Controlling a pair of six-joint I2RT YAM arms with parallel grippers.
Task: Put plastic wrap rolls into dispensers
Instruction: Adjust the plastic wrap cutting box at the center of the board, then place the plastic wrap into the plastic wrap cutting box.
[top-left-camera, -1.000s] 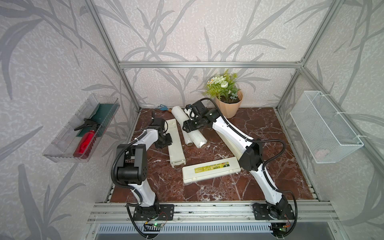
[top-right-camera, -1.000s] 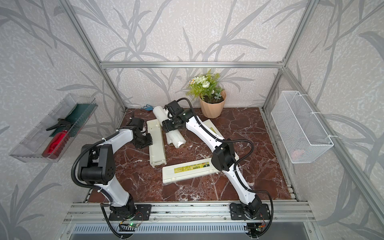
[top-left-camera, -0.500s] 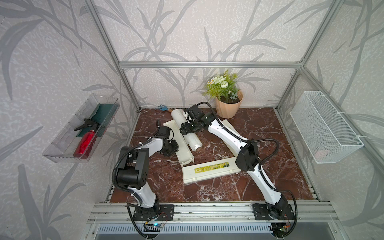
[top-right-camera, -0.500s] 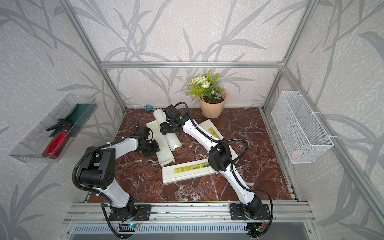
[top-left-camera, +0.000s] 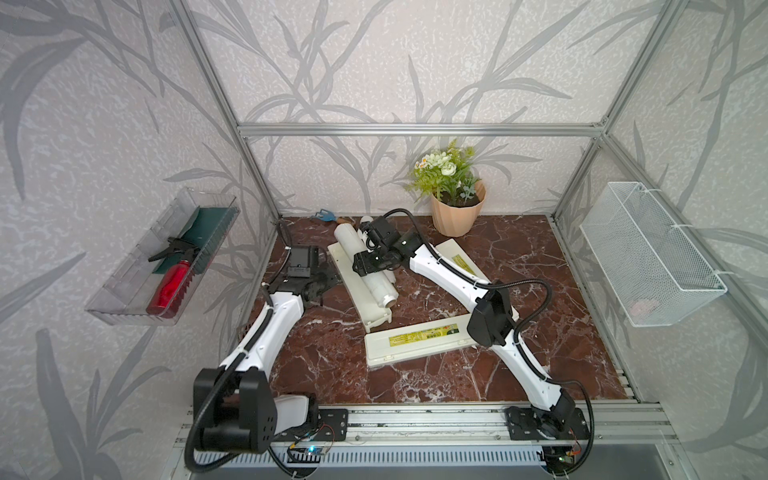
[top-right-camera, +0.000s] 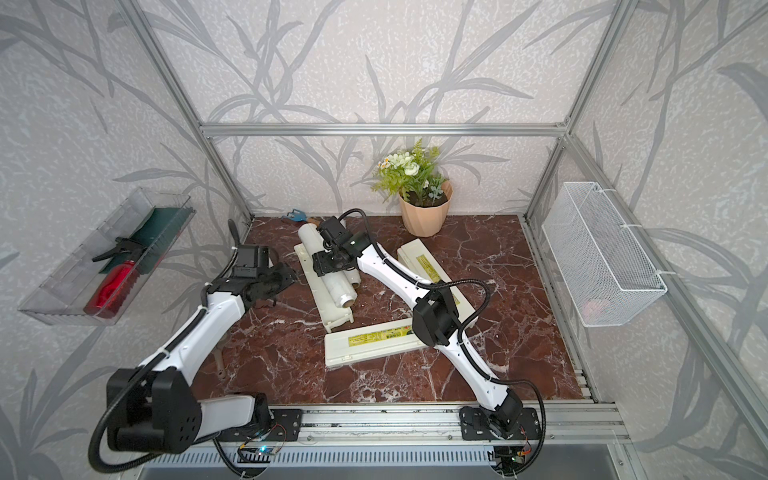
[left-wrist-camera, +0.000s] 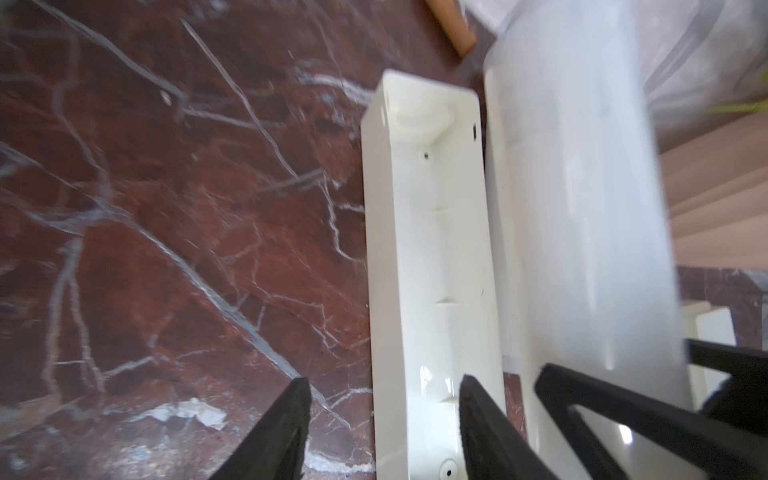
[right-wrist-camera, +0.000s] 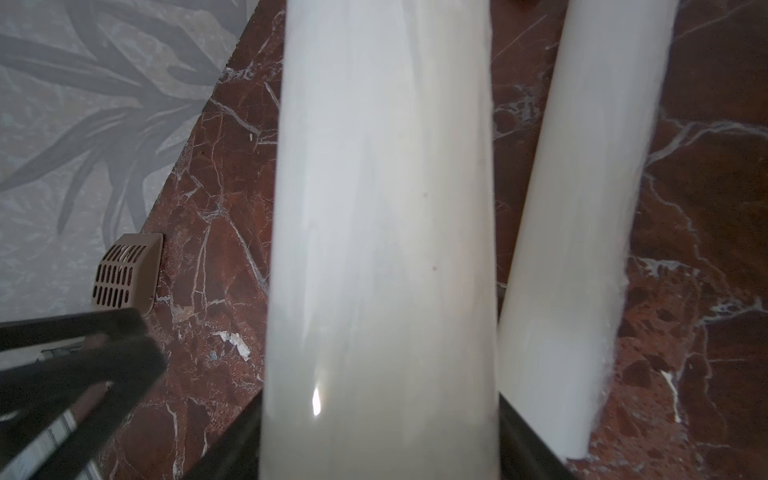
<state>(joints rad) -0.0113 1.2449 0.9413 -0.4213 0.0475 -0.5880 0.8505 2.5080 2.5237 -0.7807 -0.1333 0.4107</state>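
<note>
One-handed grip: pinches a roll across its middle with the right end effector, lengthwise over the open dispenser on the counter's left half, beside the empty trough; resting or lifted, cannot tell. Has the other roll lying just beside, on the counter. Spreads the left end effector, empty, fingers raised clear, to the left of the dispenser. Shows a closed dispenser nearer the front.

White shells, black joints, ribbed cables on left arm, right arm; black left claw, right claw.
</note>
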